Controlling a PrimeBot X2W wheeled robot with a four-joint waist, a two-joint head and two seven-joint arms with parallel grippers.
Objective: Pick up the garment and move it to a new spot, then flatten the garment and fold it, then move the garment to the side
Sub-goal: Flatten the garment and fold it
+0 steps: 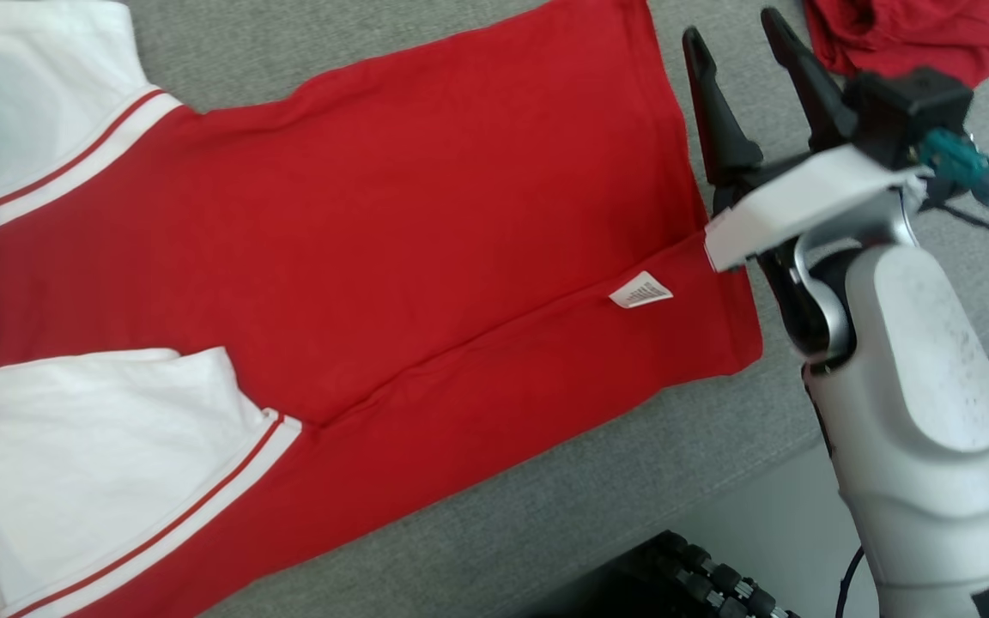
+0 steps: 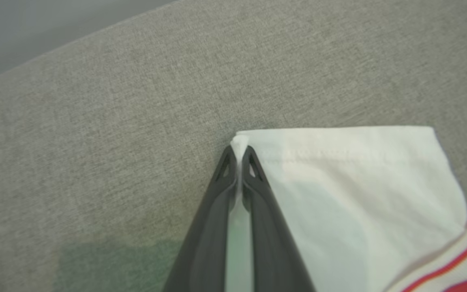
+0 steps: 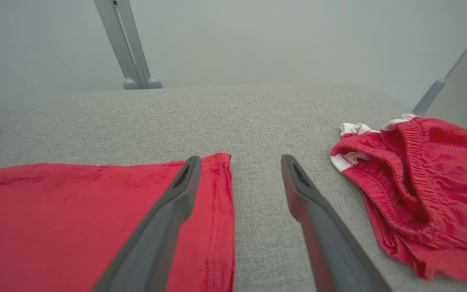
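Grey table: garment spread flat across it, hem right, white sleeves left, near long edge folded in.
Right gripper: open, empty, above far right hem corner.
Crumpled red cloth: far right, apart from hem.
Left gripper: closed on far-left sleeve, only at its very corner.
Care label: on the fold.
Risk: thin pinch slips when pulled; a hard tug drags shirt and opens near fold.

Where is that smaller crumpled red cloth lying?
The crumpled red cloth lies on the grey pad at the head view's top right, just past the tips of the open right pincer and apart from the spread red shirt.
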